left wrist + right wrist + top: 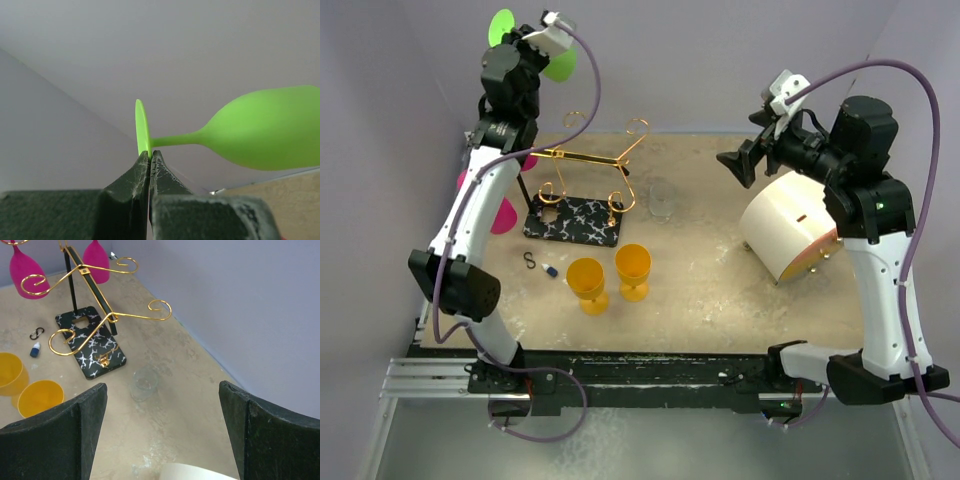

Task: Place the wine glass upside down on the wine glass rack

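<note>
My left gripper (517,42) is raised high at the back left, above the rack, and is shut on the foot of a green wine glass (560,65). In the left wrist view the jaws (150,156) pinch the rim of the green foot disc, and the glass (270,130) lies sideways with its bowl to the right. The wine glass rack (590,160), gold wire with spiral curls on a black marbled base (572,220), stands below; it also shows in the right wrist view (100,315). Two pink glasses (22,275) hang on it. My right gripper (745,160) is open and empty, held above the table.
Two yellow glasses (587,283) (632,270) stand in front of the rack. A clear glass (661,198) stands to its right. A white cylinder (785,235) lies at the right. A small S-hook (529,260) and a blue-capped vial (551,271) lie near the base.
</note>
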